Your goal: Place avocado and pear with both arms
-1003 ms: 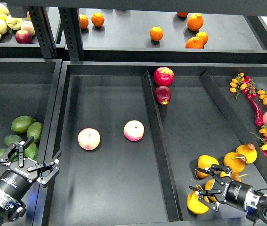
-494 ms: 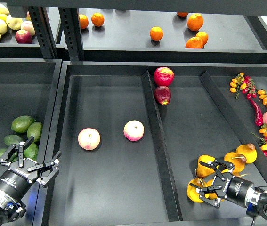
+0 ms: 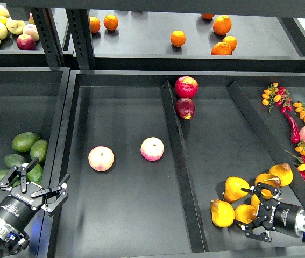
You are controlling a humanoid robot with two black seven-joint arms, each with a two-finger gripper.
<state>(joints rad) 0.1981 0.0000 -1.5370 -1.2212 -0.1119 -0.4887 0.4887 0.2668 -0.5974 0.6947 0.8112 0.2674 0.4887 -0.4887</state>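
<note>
Nothing placed yet, both picks left. My left gripper (image 3: 38, 181), lower left, is spread empty beside the avocado (image 3: 14, 160) in its pile. My right gripper (image 3: 257, 214), lower right, gapes at the pear (image 3: 246, 213) cluster, holding nothing.

Left arm (image 3: 4, 223) enters from bottom-left corner, cylindrical wrist angled up and to the right. Left gripper (image 3: 34, 183) at its far end, forked fingers (image 3: 20, 174) spread wide apart, nothing between them, pointing up-right. Right arm (image 3: 303, 226) enters from bottom-right corner, lying low and nearly horizontal, wrist pointing left. Right gripper (image 3: 257, 212) at its far end, fingers (image 3: 260, 234) spread apart, one upper, one lower. Both arms black, well apart from each other.
</note>
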